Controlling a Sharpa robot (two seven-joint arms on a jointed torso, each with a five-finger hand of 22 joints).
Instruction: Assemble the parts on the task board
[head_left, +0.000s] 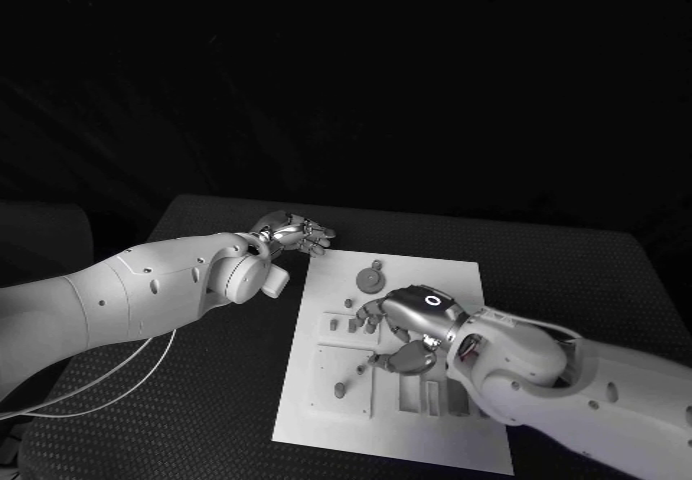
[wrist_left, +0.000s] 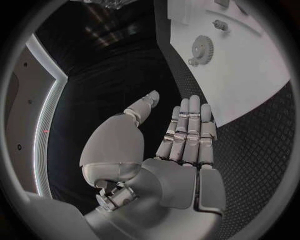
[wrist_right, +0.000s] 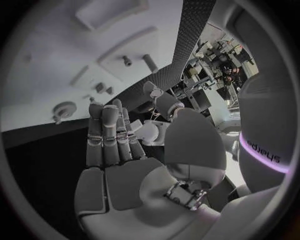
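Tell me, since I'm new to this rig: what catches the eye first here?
The white task board glows mid-table against the black. The right hand hovers over its middle, holding nothing. The left hand, fingers apart, hangs off the board's far left corner, near a gear-shaped part.

board's middle parts behind right hand

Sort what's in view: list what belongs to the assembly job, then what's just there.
Job:
- task board
- gear part
- small pegs
- left robot hand, open
- right robot hand, over the board

Just there:
- black table
- white cable
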